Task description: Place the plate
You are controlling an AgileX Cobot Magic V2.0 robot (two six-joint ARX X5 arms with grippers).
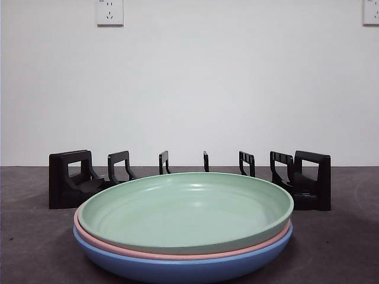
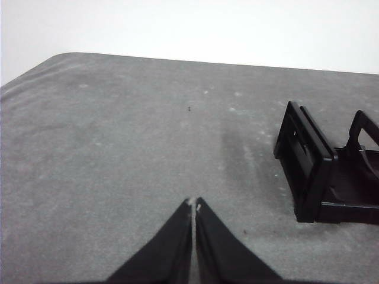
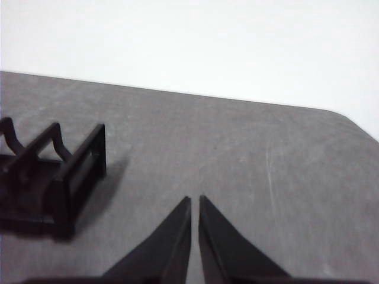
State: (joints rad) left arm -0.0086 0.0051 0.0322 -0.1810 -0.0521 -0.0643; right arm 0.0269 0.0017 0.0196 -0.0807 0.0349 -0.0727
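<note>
3 plates sit nested near the front of the bench (image 1: 35, 236): green plate (image 1: 186, 210) on top, then pink (image 1: 118, 251) and blue (image 1: 177, 269), ready for lifting. The black rack (image 1: 71, 180) waits behind them, slots empty. My left claw (image 2: 193, 205) and right claw (image 3: 195, 200) are both pressed together, holding nothing, well apart from the stack.

Front view: three plates stacked on the dark worktop (image 1: 35, 248). Green plate (image 1: 186, 210) on top, pink plate (image 1: 95, 239) beneath it, blue plate (image 1: 177, 269) at the bottom. Black slotted rack (image 1: 74, 177) stands behind the stack, spanning its width. White wall with two sockets (image 1: 109, 12) above.
</note>
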